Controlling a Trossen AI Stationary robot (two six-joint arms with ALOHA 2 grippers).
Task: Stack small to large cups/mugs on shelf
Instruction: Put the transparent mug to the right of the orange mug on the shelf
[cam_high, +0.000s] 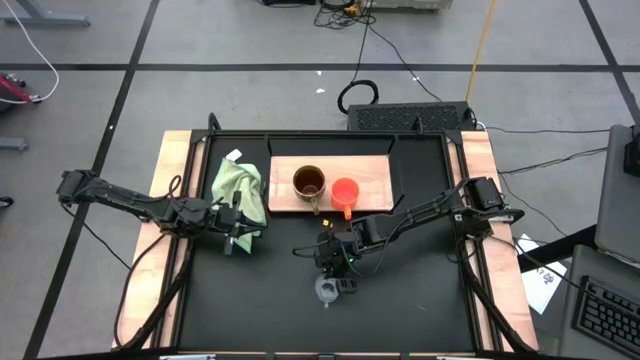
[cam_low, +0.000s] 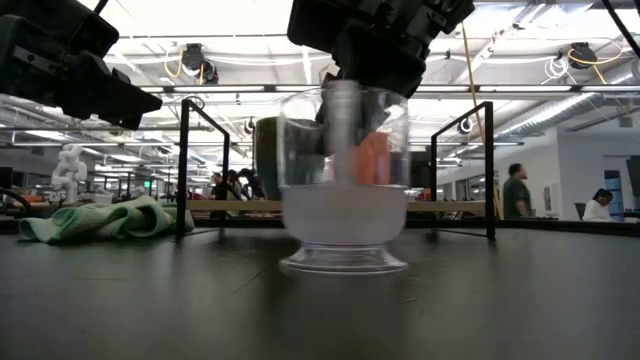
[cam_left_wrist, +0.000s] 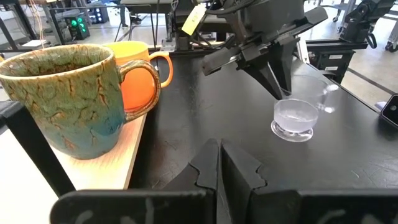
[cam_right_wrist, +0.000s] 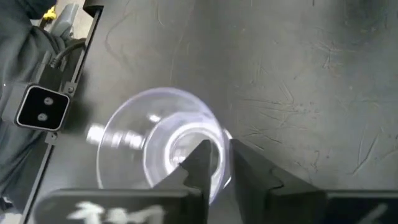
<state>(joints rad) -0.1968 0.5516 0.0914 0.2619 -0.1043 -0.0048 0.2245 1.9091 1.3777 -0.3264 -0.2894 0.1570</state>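
While both arms reach in over the black tabletop, the scene lies as follows.

Clear cup: the small see-through footed cup stands upright on the black tabletop, near the front middle, well apart from the board; it is also seen from above at the right fingers, and at an angle beyond the left fingers.

Right gripper: the right gripper hangs directly over the clear cup, fingers pointing down; one finger reaches inside the bowl, the other sits outside the rim, so the wall stands between them. The fingers are close together; whether they actually pinch the wall cannot be told.

Left gripper: the left gripper waits low at the table's left side, beside the cloth, fingers pressed together on nothing.

Brown mug: the large brown-green glazed handled mug stands upright on the flat light wooden board at the table's back.

Orange cup: the smaller orange handled cup stands upright on the same board, just beside the brown mug, on its right.

Cloth: a crumpled light green cloth lies left of the board.
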